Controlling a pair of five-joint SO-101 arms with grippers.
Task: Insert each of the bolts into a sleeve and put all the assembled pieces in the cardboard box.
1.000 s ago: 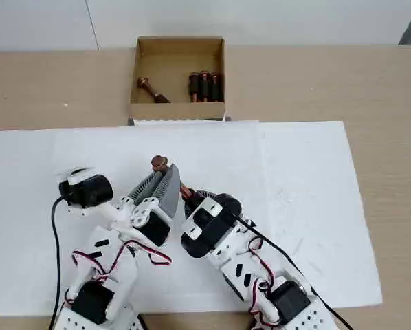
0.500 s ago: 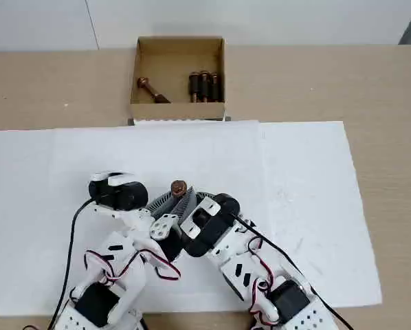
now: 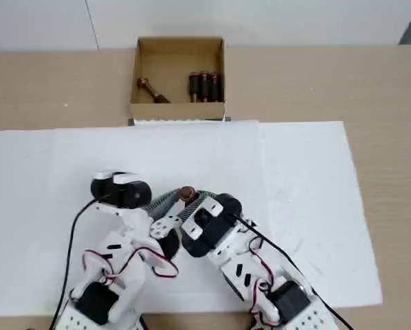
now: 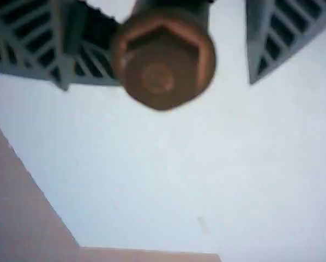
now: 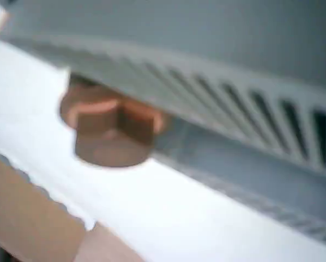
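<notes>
Checking the high view, count four assembled pieces [image 3: 204, 86] in the cardboard box [image 3: 180, 110] and one bolt [image 3: 186, 193] head-up where the left gripper [image 3: 172, 201] and right gripper [image 3: 194, 203] meet over the white sheet [image 3: 295, 172], well apart from the box; judge insertion unconfirmed and delivery outstanding, with open sheet and table [image 3: 329, 82] up to the box's near wall. In the left wrist view, read the fingers [image 4: 285, 38] as spread either side of the hex head [image 4: 163, 60], a gap at one side, so released. In the right wrist view, find that head against the sheet, with the sheet's edge and table beyond; cannot tell this gripper's hold.
</notes>
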